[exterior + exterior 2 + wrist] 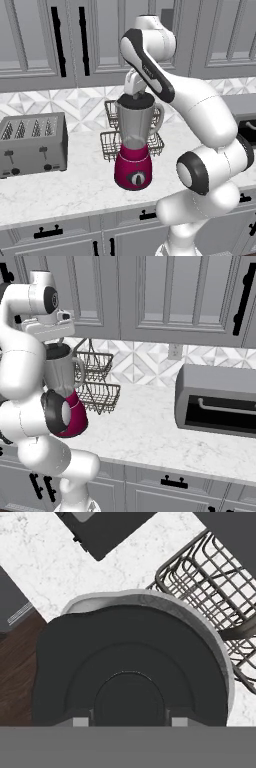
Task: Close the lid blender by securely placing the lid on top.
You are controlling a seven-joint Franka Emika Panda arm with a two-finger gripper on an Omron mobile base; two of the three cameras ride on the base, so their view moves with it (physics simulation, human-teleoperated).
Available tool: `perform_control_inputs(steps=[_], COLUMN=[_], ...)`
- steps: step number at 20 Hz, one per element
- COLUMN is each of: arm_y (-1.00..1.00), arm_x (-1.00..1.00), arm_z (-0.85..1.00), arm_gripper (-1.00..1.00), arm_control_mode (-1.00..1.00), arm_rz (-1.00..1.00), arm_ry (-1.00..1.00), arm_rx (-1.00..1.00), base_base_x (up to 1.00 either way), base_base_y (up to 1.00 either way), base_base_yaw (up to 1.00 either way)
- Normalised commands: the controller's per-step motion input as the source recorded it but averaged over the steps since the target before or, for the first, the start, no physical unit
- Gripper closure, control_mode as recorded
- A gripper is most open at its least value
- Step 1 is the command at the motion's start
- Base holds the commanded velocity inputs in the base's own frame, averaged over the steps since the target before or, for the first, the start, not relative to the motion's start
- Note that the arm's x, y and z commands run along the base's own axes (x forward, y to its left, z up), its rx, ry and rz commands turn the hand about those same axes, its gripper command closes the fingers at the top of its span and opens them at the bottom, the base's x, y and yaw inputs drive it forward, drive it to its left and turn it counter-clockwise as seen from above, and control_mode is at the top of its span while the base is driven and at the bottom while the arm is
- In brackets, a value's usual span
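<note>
Blender [133, 150] with lid [135, 101] stands on marble counter [75, 187].

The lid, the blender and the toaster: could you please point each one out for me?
lid [130, 662], hand view, on its dark top surface.
blender [133, 170], left base view, on its magenta base.
toaster [32, 147], left base view, on its grey front face.

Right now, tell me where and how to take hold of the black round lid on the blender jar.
Grip the black round lid by its raised centre knob, coming straight down from above. The knob stands proud of the flat disc sitting on the clear grey blender jar; the end effector already brackets it.
</note>
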Motion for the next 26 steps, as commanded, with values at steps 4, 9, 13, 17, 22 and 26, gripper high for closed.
perform_control_inputs(steps=[4, 9, 13, 17, 22, 26], arm_y=[0.00, -0.01, 0.00, 0.00, -0.05, -0.18], arm_x=[-0.02, -0.17, -0.03, -0.28, -0.53, -0.14], arm_z=[-0.62, 0.00, 0.02, 0.16, -0.18, -0.74], arm_gripper=[-1.00, -1.00, -1.00, -1.00, -1.00, -1.00], arm_control_mode=[-1.00, -1.00, -1.00, -1.00, -1.00, -1.00], arm_rz=[0.00, 0.00, 0.00, 0.00, 0.00, 0.00], arm_ry=[0.00, -0.01, -0.02, -0.17, -0.09, 0.00], arm_rx=[0.00, 0.00, 0.00, -0.03, 0.00, 0.00], base_base_x=[0.00, 0.00, 0.00, 0.00, 0.00, 0.00], base_base_y=[0.00, 0.00, 0.00, 0.00, 0.00, 0.00], base_base_yaw=[0.00, 0.00, 0.00, 0.00, 0.00, 0.00])
